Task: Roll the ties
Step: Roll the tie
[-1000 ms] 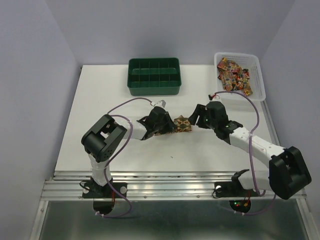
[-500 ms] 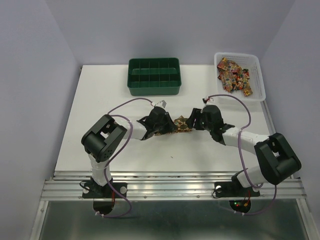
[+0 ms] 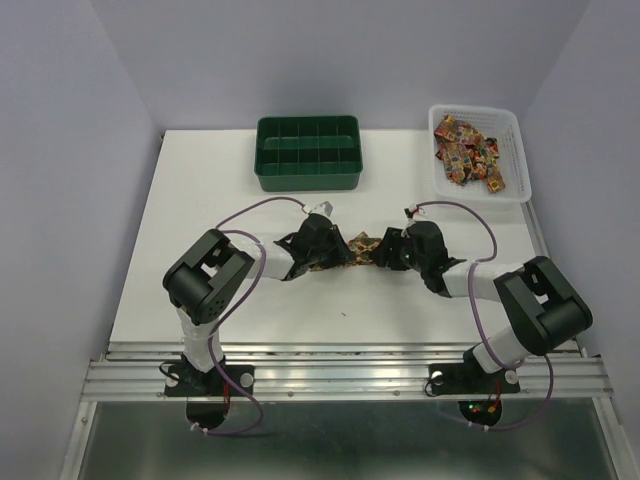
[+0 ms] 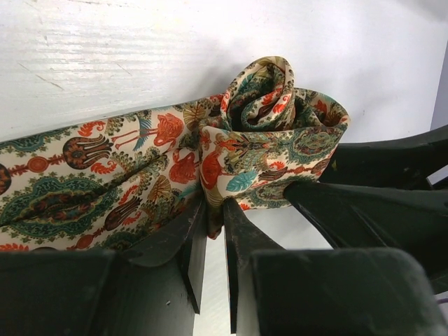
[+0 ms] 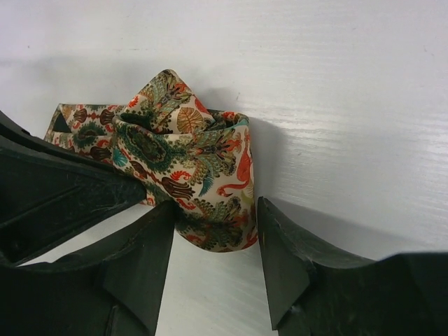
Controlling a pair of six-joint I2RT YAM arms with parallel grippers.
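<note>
Where the two arms meet, near the middle of the white counter [image 3: 240, 200], a patterned tie [image 3: 362, 248] lies partly rolled. Left fingers [image 3: 338, 256]: nearly closed, pinching a fold of the cloth right beside the roll [image 4: 280, 119]; the flat, unrolled length runs away along the counter from that pinch. Roll is loose, cream ground with red, green and brown figures; its spiral shows in the left wrist view. Right fingers [image 3: 387, 253]: spread apart, one on either side of the roll. One finger touches the cloth, the other sits just beside it; cannot tell whether they are squeezing. Both sets of fingers sit close together at the roll. Back of the counter: a green tray [image 3: 307, 183] with compartments in the centre; a white basket [image 3: 512, 128] in the right corner, with more ties [image 3: 465, 150] heaped in it, all bunched up.
</note>
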